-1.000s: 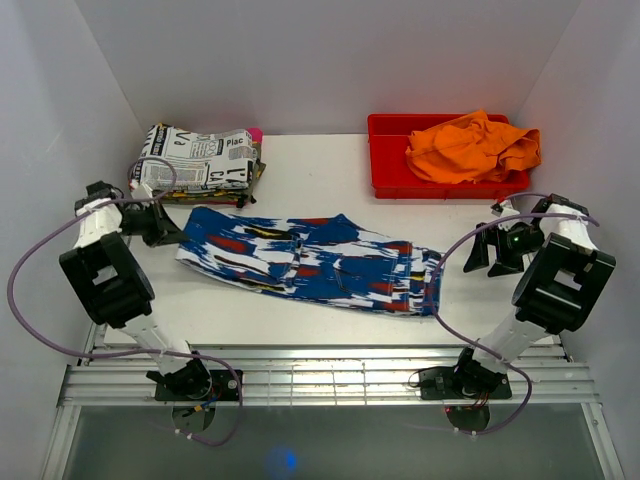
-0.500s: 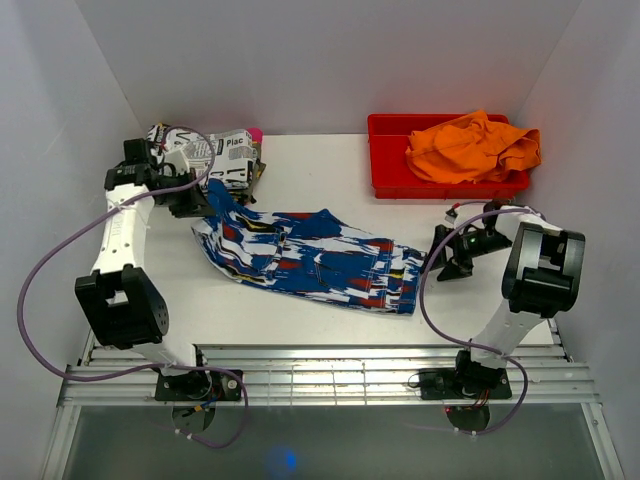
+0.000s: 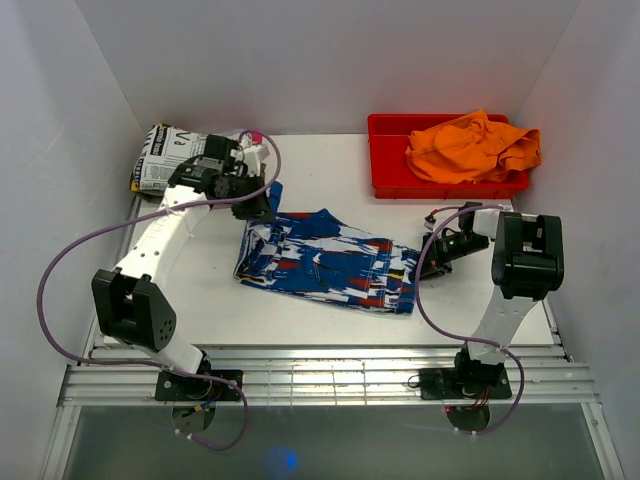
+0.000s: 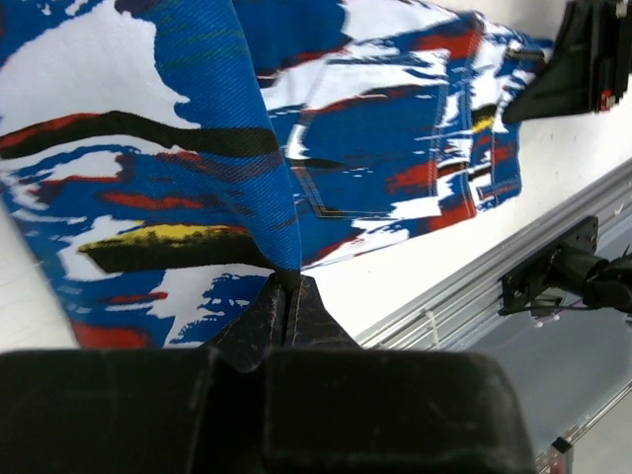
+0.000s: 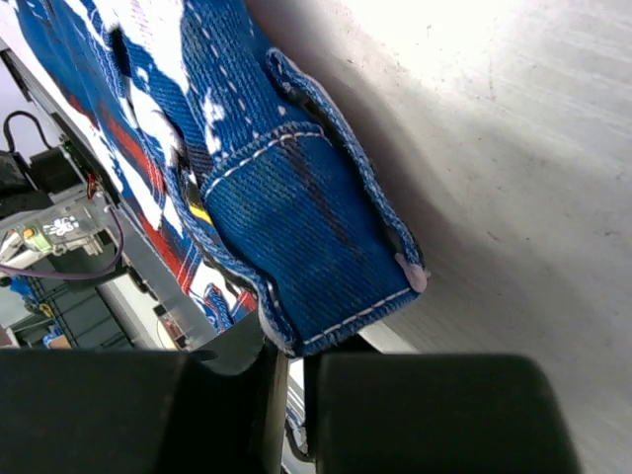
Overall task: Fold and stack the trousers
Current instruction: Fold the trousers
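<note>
White table (image 3: 330, 170), trousers (image 3: 330, 265) across it, one end clamped tight in left gripper (image 4: 284, 296), right gripper (image 5: 288, 367) closing on the other.

one trousers (image 3: 325, 262), one newsprint cloth (image 3: 160, 160), one red bin (image 3: 385, 165), one orange cloth (image 3: 470, 145)

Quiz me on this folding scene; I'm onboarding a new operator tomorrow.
1. True or false: the orange cloth lies in the red tray.
2. Fill in: the newspaper-print cloth lies at the table's far ____ corner.
3. What does the left gripper pinch? A the trousers; B the newspaper-print cloth; C nothing.
Key: 1 true; 2 left; 3 A.
</note>
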Robot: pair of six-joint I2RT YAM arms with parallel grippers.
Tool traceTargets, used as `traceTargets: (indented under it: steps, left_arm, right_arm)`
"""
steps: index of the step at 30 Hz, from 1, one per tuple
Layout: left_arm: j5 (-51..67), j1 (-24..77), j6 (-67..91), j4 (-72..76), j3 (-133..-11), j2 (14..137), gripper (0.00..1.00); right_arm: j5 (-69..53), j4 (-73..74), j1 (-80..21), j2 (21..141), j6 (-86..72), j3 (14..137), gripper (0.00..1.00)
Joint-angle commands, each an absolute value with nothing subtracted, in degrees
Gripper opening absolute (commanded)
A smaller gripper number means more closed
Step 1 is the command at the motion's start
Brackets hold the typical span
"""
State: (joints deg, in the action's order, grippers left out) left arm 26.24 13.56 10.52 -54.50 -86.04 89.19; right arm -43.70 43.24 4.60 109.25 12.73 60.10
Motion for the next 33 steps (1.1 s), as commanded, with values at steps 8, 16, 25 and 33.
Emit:
traceTargets:
  steps: [8, 16, 25, 33]
  left_arm:
    - [19.3, 30.7, 21.0, -46.2, -89.8, 96.1, 0.0]
    - [17.1, 40.1, 27.4, -41.9, -93.1, 103.0, 0.0]
    - [14.6, 49.6, 30.4, -41.1, -100.8, 111.6, 0.0]
    - [16.1, 51.6, 32.7, -40.9, -105.1, 116.9, 0.0]
  right_arm:
    - [-45.8, 41.3, 3.5, 109.6, 12.1, 59.8, 0.08]
    - [-46.8, 41.3, 3.5, 109.7, 12.2, 59.2, 0.08]
    - [-46.4, 40.8, 3.5, 110.0, 12.1, 58.6, 0.08]
    - [-46.8, 40.8, 3.5, 110.0, 12.0, 58.4, 0.08]
